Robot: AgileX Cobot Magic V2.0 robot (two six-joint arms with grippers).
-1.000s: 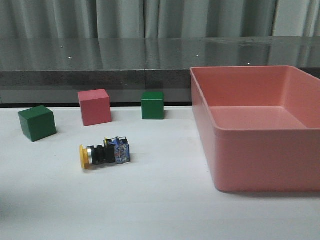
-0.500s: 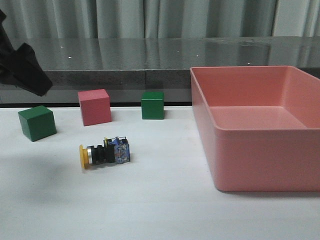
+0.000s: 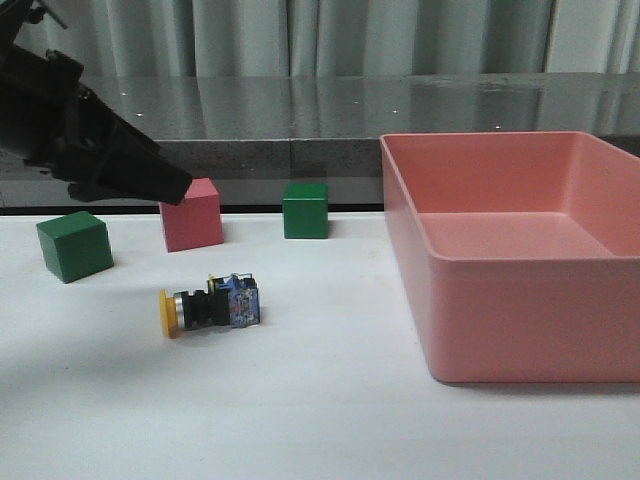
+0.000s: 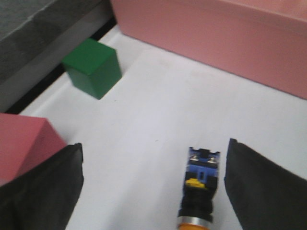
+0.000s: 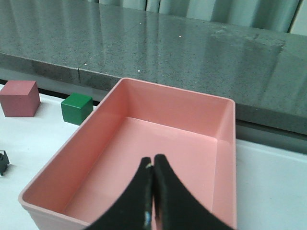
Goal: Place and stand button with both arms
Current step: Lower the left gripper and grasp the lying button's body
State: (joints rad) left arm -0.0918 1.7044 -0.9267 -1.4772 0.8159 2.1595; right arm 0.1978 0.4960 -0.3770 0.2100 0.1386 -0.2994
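— Three blocks sit at the back of the white surface (image 3: pixel 300 400): a green block (image 3: pixel 73 245) on the left, a pink block (image 3: pixel 190 214) in the middle and another green block (image 3: pixel 305 210) on the right.

— Where is the button (image 3: pixel 209 305)?

— It lies on its side in front of the pink block, well apart from the big pink box (image 3: pixel 520 300). Its yellow cap points left.

— What is the left pincer (image 4: pixel 153 191) doing?

— It hangs in the air above the left side, near the pink block. Its two fingers (image 4: pixel 41 191) are spread wide, and the button shows between them, lower down, not touched.

— And the right pincer (image 5: pixel 152 191)?

— It is pressed closed with nothing in it, up over the pink box.
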